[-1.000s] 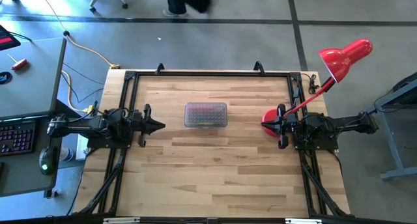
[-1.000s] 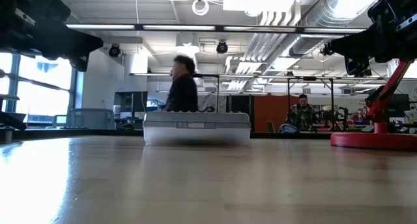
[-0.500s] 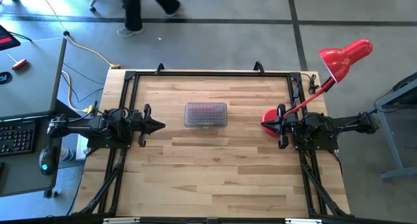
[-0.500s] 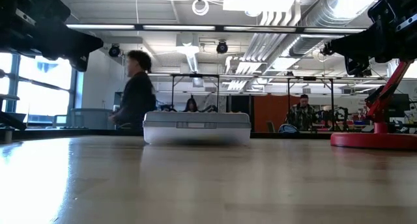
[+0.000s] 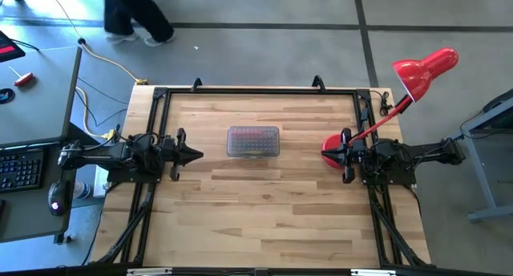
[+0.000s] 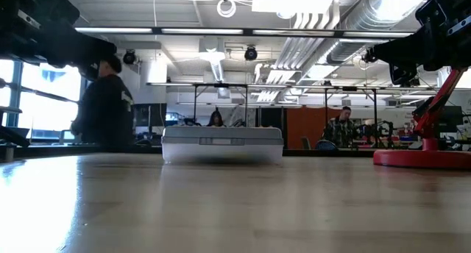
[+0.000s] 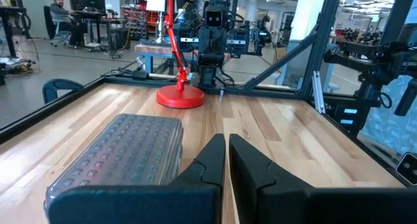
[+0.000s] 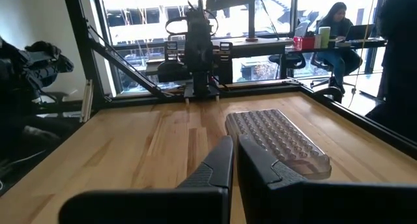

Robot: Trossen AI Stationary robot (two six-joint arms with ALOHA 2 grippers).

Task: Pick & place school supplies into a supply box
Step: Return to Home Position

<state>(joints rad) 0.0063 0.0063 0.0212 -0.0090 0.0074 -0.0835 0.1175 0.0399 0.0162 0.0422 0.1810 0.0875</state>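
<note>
Person (image 5: 128,15) leftward; closed supply box (image 5: 253,141), contents (image 5: 255,137) unclear.

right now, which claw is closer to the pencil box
Left. The left claw sits just off one end of the pencil box; the right claw is farther from its other end, by the lamp base.

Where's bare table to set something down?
Bare wood fills everything in front of the closed pencil box, between the left gripper and right gripper; also the strip behind it. Crowded only at the red lamp base.
</note>
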